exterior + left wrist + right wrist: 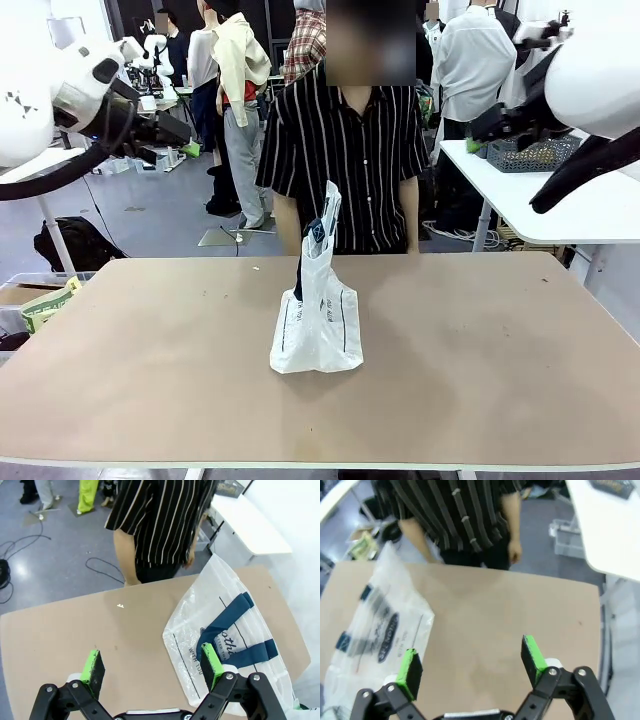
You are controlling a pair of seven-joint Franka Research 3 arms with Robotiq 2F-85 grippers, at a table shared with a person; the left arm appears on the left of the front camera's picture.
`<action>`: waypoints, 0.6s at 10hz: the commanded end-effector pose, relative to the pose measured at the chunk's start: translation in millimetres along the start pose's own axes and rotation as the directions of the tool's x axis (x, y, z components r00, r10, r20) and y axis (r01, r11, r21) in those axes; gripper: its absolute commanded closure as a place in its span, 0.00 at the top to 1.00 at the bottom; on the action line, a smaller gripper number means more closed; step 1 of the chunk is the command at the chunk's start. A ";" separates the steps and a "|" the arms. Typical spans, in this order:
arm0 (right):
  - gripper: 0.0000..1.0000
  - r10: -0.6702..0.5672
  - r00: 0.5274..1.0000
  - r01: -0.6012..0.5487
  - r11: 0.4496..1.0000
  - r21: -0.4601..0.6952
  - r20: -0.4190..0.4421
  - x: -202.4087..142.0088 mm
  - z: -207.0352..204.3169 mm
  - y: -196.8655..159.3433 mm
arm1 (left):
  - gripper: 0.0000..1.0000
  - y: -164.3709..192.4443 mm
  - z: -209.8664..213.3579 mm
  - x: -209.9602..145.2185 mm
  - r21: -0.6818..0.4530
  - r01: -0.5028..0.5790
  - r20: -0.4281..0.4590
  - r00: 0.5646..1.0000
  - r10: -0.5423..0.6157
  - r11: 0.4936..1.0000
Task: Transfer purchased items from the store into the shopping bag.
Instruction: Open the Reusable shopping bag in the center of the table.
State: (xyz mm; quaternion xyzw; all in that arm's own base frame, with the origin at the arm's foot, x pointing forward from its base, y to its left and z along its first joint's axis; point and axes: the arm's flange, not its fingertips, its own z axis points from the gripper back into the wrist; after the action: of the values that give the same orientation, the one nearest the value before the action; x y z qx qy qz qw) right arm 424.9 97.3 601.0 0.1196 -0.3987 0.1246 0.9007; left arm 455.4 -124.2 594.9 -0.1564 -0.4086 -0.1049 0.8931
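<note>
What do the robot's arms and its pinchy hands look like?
The left arm and right arm are fat, rounded and white, with thick black cables curving off them. The left gripper and right gripper are made of black jointed links, and each has two fingers tipped with bright green pads.

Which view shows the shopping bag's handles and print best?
Left wrist view: the shopping bag is close and sharp, blue handles and lettering clear. Front view shows it small, upright; right wrist view, blurred.
</note>
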 end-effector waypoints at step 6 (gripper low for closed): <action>1.00 0.096 0.956 -0.067 0.991 0.113 -0.278 18.7 -29.9 110.8 | 1.00 -80.3 -87.3 17.6 -0.010 0.031 -0.204 0.978 -0.032 0.999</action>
State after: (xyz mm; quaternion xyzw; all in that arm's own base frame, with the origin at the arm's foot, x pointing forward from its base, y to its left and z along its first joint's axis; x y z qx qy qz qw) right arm 424.6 227.6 605.9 0.1263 -0.2390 0.1955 0.9427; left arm 507.1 -262.2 573.3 -0.1434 -0.3012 -0.1382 0.9325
